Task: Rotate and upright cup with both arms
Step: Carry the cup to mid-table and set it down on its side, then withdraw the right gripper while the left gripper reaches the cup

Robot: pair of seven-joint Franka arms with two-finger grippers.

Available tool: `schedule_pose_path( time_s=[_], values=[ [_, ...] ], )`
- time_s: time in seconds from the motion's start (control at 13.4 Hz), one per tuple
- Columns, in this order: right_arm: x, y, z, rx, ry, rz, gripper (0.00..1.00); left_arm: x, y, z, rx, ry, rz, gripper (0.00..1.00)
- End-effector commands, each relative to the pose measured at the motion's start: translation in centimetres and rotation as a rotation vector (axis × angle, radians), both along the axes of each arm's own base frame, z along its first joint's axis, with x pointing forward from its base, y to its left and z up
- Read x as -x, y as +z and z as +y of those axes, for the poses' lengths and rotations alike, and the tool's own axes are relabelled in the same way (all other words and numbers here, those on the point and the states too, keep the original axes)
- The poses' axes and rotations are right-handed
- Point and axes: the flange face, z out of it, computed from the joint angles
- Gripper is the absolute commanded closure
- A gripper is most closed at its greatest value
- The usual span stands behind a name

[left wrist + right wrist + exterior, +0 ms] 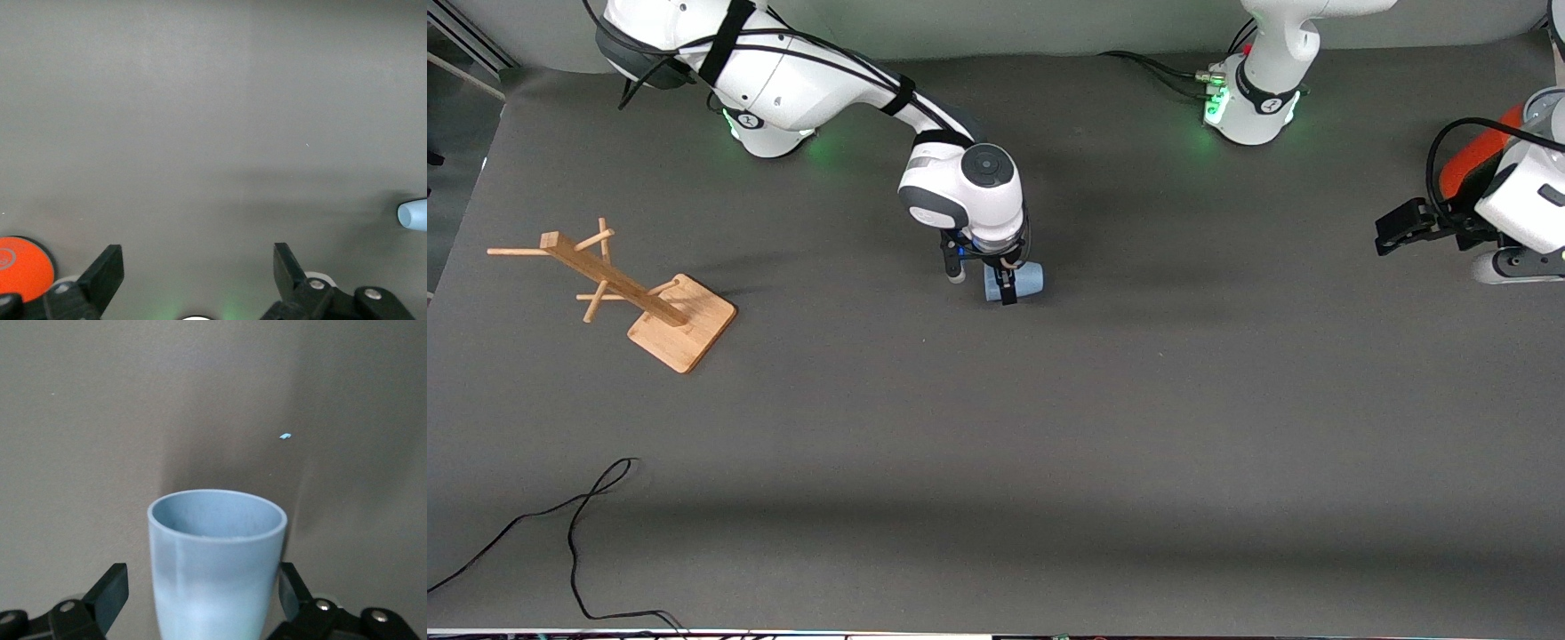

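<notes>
The light-blue cup [1024, 278] lies on its side on the grey table, near the middle and toward the robots' bases. My right gripper [982, 283] is down at it, open, with one finger on each side of the cup's body. In the right wrist view the cup [217, 573] fills the space between the jaws, its open mouth facing toward the camera. One finger [291, 590] is at its wall and the other [110, 592] stands a little apart. My left gripper [1387, 236] waits open and empty at the left arm's end of the table [197, 273]. The cup's edge also shows in the left wrist view [413, 215].
A large orange-red can [1476, 160] stands by the left gripper and also shows in the left wrist view [23, 267]. A wooden mug tree [640, 298] stands toward the right arm's end. A black cable [578, 533] lies near the front edge.
</notes>
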Motion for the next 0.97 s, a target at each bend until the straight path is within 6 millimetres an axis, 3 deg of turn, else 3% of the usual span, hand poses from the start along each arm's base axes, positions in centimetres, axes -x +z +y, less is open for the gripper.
schedule_pose_path(
  time_s=[0.0,0.22,0.52,0.74,0.89],
  values=[
    [-0.2,2.0,1.2,0.008,-0.01,-0.033,0.0,-0.2,0.4,-0.6,0.003,0.01,0.014,0.0],
    [1.2,5.5,2.6,0.047,0.072,-0.013,0.0,0.1,0.7,-0.7,0.003,0.007,0.025,0.0],
    [1.7,13.2,2.6,0.058,0.246,0.021,0.0,0.2,0.7,-1.7,0.002,-0.002,0.025,0.0],
    [-1.3,18.6,0.6,0.043,0.354,0.093,0.0,0.2,0.6,-2.1,0.001,0.0,0.026,0.0],
    [-3.3,20.7,-2.1,0.095,0.467,0.069,0.0,0.3,0.4,-4.5,-0.008,0.037,0.025,0.0]
  ],
)
